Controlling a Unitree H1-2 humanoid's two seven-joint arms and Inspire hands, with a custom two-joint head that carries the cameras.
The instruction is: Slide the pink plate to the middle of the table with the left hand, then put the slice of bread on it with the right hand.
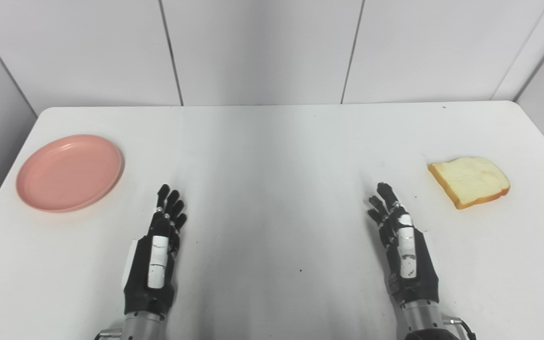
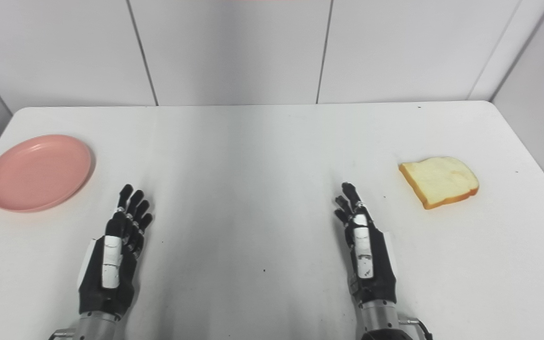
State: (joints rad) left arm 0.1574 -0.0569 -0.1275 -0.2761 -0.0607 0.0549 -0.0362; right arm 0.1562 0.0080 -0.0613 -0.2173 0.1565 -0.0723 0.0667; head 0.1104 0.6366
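Note:
A pink plate [image 1: 69, 171] lies empty at the left side of the white table [image 1: 272, 151]. A slice of bread [image 1: 470, 181] with a brown crust lies flat at the right side. My left hand [image 1: 158, 250] is open and empty, fingers stretched forward, near the front edge, to the right of the plate and apart from it. My right hand [image 1: 402, 245] is open and empty too, fingers stretched forward, to the left of the bread and a little nearer to me, not touching it. Both show in the right eye view as well: the plate [image 2: 38, 172] and the bread [image 2: 440, 182].
White wall panels [image 1: 262, 47] stand right behind the table's far edge. The table's left and right edges run close to the plate and the bread. Bare tabletop lies between my two hands.

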